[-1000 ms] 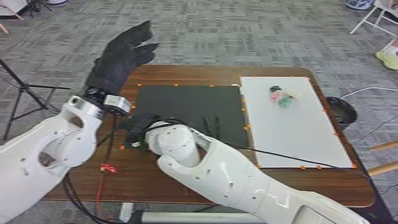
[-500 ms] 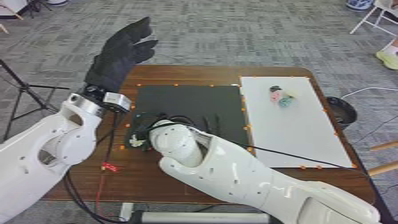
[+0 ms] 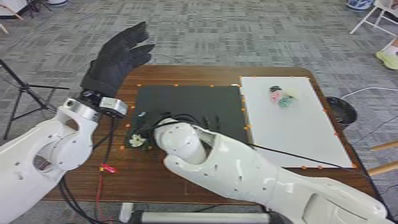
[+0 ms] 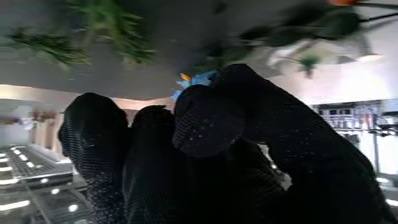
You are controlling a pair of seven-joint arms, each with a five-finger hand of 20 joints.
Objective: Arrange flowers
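In the head view my left hand (image 3: 114, 62) is raised beyond the table's left edge, fingers half bent. My right hand (image 3: 163, 122) is low over the left part of the black mat (image 3: 191, 97), largely hidden by its white arm. A white flower (image 3: 136, 140) lies beside it. Pink (image 3: 275, 95) and teal (image 3: 285, 102) flowers rest on the white board (image 3: 293, 135). From the right wrist, the thumb and a curled finger of my right hand (image 4: 209, 122) pinch a blue flower (image 4: 195, 81); its stem is hidden. Green sprigs (image 4: 111, 30) and a blurred white bloom (image 4: 329, 52) appear beyond.
Dark slender pieces (image 3: 213, 124) lie on the mat. A black cable (image 3: 293, 158) crosses the table (image 3: 178, 185), and a red tag (image 3: 108, 168) hangs at the left. Beyond the right edge stands a black round container (image 3: 341, 111); a tripod (image 3: 27, 90) stands at the left.
My right hand has shifted rightward over the mat, uncovering the white flower. My left hand has moved slightly, still raised, and the flowers on the white board have stayed put.
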